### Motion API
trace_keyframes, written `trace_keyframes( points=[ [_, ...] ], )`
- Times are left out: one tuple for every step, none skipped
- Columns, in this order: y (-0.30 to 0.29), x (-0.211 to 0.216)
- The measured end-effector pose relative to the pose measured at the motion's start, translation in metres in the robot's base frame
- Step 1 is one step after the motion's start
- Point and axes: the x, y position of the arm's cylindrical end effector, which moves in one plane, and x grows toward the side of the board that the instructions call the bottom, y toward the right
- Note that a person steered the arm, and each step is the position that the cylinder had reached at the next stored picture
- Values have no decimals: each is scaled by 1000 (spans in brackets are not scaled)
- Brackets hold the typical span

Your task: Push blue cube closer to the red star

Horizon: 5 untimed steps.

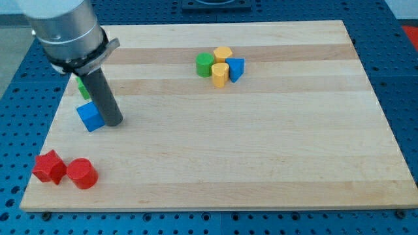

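The blue cube (90,116) lies on the wooden board at the view's left. My tip (113,122) rests on the board right against the cube's right side. The red star (49,167) lies near the board's bottom left corner, below and left of the cube. The rod and the arm's grey body rise from the tip toward the view's top left.
A red cylinder (82,173) sits just right of the red star. A green block (83,87) is partly hidden behind the rod. At the top centre stand a green cylinder (205,64), two yellow blocks (221,73) and a small blue block (236,68). The board's left edge (57,117) is near.
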Motion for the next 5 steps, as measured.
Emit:
trace_keyframes(
  points=[
    [-4, -21],
    [-19, -27],
    [-32, -13],
    [-42, 12],
    [-47, 31]
  ],
)
